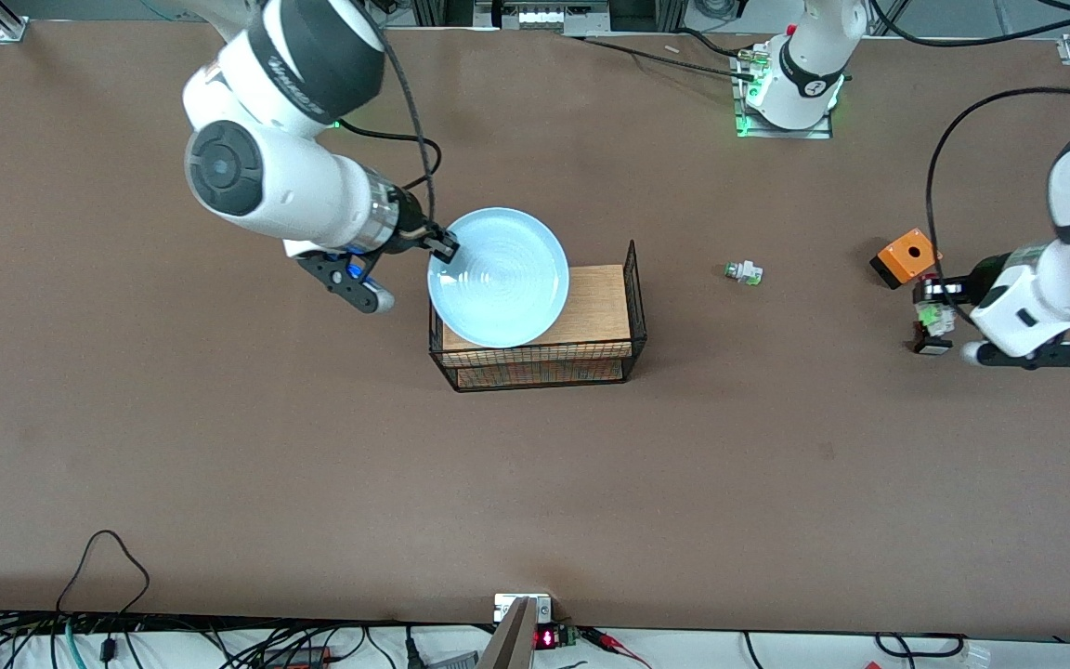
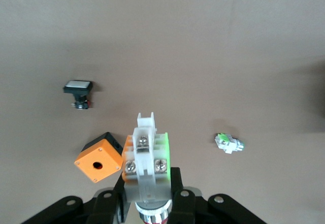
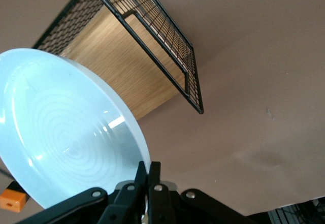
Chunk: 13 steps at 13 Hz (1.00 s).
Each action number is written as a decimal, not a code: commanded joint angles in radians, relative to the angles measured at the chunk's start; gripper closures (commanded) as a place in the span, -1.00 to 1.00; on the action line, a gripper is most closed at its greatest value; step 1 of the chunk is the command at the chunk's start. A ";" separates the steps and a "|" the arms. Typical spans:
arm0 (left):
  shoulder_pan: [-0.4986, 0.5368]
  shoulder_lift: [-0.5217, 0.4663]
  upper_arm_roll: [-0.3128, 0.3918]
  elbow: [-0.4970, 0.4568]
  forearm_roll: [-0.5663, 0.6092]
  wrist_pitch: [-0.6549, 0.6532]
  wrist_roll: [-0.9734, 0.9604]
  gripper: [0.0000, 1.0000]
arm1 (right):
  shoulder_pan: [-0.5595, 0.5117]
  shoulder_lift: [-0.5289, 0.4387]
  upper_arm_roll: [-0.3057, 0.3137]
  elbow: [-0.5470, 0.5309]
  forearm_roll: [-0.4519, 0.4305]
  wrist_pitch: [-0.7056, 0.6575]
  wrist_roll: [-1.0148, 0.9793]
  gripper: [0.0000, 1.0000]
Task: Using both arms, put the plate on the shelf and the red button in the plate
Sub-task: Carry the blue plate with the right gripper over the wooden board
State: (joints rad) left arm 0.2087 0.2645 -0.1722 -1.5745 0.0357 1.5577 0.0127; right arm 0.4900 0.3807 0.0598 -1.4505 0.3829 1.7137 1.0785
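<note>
Right gripper (image 1: 443, 243) pinches the plate (image 1: 499, 277) by its rim over the rack (image 1: 602, 307), so it could tip; left gripper (image 1: 932, 316) clamps the red button (image 2: 144, 164).

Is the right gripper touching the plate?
Touching. The right wrist view shows the right gripper shut on the plate rim.

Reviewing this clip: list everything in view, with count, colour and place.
plate: one, pale blue, over the rack's wooden top, rim pinched by the right gripper.
rack: one, black wire with wooden top, mid-table.
red button: one, white body with green side, held by the left gripper.
green-capped switch: one, white and green, on the table between rack and orange box.
orange box: one, beside the left gripper.
black-based switch: one, white face, on the table.
right gripper: shut on plate.
left gripper: shut on red button.
</note>
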 commanded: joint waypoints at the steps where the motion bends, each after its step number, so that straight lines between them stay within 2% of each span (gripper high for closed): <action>1: 0.000 0.007 -0.004 0.123 0.012 -0.056 0.004 1.00 | 0.059 -0.026 -0.012 -0.074 -0.050 0.037 0.017 1.00; 5: -0.002 0.002 -0.015 0.133 0.010 -0.071 0.001 1.00 | 0.156 -0.026 -0.011 -0.103 -0.162 0.046 0.101 1.00; 8: -0.002 0.001 -0.026 0.134 0.012 -0.071 0.001 1.00 | 0.182 -0.017 -0.011 -0.146 -0.190 0.107 0.106 1.00; 11: -0.002 0.001 -0.029 0.134 0.012 -0.071 0.003 1.00 | 0.212 0.024 -0.011 -0.148 -0.237 0.156 0.141 1.00; 13: 0.000 0.001 -0.030 0.134 0.010 -0.071 0.004 1.00 | 0.209 0.043 -0.012 -0.143 -0.239 0.201 0.152 1.00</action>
State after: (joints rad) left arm 0.2064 0.2597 -0.1952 -1.4624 0.0357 1.5075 0.0117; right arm 0.6848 0.4115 0.0593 -1.5933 0.1651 1.8760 1.1996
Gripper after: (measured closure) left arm 0.661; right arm 0.969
